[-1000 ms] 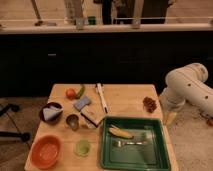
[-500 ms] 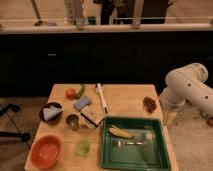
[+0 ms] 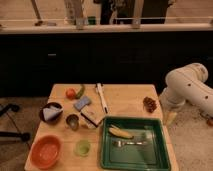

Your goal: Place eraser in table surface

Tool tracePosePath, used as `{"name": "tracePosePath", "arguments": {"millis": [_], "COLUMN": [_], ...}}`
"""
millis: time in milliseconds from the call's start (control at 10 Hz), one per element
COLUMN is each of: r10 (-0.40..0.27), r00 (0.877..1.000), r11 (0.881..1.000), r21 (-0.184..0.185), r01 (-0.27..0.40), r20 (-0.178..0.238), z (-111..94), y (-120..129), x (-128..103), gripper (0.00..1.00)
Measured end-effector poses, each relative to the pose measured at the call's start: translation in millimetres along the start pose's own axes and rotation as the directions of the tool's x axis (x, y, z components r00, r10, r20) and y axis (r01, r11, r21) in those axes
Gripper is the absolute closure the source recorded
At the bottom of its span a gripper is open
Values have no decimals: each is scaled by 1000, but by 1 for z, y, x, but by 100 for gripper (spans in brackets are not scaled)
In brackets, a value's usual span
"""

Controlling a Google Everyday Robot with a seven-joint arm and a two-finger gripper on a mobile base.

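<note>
Although the eraser (image 3: 91,118) is the thing to be placed, nothing holds it. Far left of the tray (image 3: 151,156) sit an orange bowl (image 3: 46,151) and a dark bowl (image 3: 51,112). Nearer the tray stand a cup (image 3: 73,121) and a blue-grey sponge (image 3: 82,103). The eraser lies flat on the bench (image 3: 127,100) just left of the tray's far left corner; whether it touches the rim I cannot tell. A white pen (image 3: 101,97) lies just beyond that corner. Right of the tray, past the bench edge, hangs the end effector (image 3: 170,118), spread wide and empty, well apart from the eraser. The eraser looks light, stiff and somewhat grippy, not fragile. Being flat, it is probably best pinched from above across its short width, on the two long edges.
</note>
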Motion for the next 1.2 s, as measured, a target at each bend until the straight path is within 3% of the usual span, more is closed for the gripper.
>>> {"name": "tracePosePath", "arguments": {"millis": [500,800,1000,1200], "r10": [21,93,142,224], "r00": [1000,993,982,954], "r11": [1000,996,990,974], "r21": [-2,-23,-40,-58], "r01": [-21,-92,-138,-217], "r20": [12,72,125,198], "z": [0,0,1,3], "y": [-2,-15,-22,-33], "x": [-2,-34,-53,-84], "gripper": [20,20,20,20]}}
